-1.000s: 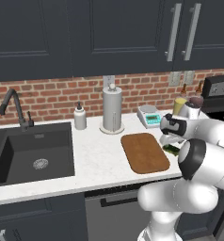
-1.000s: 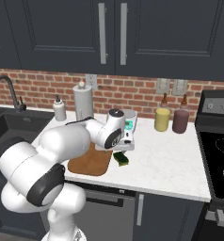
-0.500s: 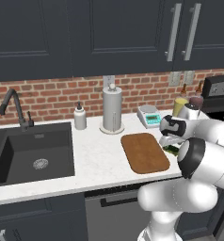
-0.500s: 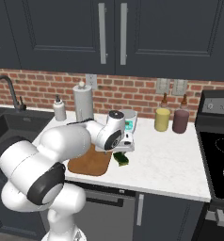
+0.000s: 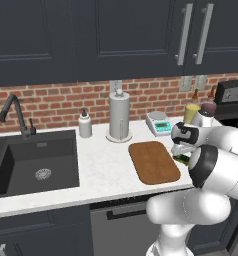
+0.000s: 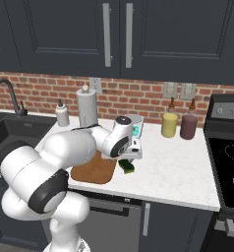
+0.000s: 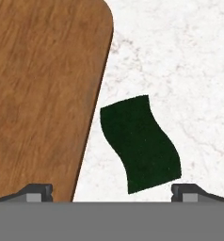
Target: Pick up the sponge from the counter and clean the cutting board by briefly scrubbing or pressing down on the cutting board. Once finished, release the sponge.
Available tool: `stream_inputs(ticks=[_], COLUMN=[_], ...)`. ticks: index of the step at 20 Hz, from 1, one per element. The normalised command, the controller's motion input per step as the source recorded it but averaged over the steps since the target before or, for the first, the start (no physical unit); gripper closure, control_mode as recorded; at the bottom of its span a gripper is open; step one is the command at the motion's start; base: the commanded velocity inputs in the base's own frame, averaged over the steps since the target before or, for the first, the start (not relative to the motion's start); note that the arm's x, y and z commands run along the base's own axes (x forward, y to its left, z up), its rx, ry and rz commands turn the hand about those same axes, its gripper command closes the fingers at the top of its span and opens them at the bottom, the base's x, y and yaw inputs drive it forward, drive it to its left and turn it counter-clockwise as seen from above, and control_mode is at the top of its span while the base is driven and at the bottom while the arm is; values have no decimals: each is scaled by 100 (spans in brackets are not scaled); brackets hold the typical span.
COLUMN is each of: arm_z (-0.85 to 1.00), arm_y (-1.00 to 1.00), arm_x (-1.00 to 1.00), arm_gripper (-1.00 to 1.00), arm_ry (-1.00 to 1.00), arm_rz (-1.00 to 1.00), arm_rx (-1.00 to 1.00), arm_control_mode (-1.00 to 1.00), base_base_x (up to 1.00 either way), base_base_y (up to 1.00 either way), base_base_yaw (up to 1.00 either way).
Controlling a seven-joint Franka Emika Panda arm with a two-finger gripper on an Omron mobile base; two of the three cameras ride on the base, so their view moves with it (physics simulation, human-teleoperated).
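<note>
The sponge (image 7: 140, 143) lies dark green side up on the white counter (image 7: 180, 61), just off the right edge of the brown cutting board (image 7: 38, 94). My gripper (image 7: 114, 193) hangs right above it, open, with one fingertip over the board's edge and the other beyond the sponge. From the right base view the gripper (image 6: 128, 157) points down at the sponge (image 6: 127, 166), beside the board (image 6: 92, 170). In the left base view the sponge (image 5: 180, 159) peeks out under the hand (image 5: 181, 150), right of the board (image 5: 153, 162).
A paper towel holder (image 5: 119, 116), a soap bottle (image 5: 84, 124) and a small scale (image 5: 158, 123) stand along the brick wall. Two bottles (image 6: 169, 124) (image 6: 189, 125) stand at the back right. The black sink (image 5: 31, 160) is on the left, the stovetop (image 6: 226, 157) on the right.
</note>
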Motion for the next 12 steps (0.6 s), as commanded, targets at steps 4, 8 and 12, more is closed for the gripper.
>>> stream_inputs(ticks=[4, 8, 12], arm_z=[-1, -8, -11], arm_y=[-9, -4, -5], arm_x=[1, 9, 12], arm_gripper=[-100, -100, -100], arm_ry=[0, 0, 0], arm_rz=[0, 0, 0], arm_rx=[0, 0, 0], arm_control_mode=[-100, -100, -100], base_base_x=[0, 0, 0], base_base_y=[0, 0, 0], base_base_yaw=[0, 0, 0])
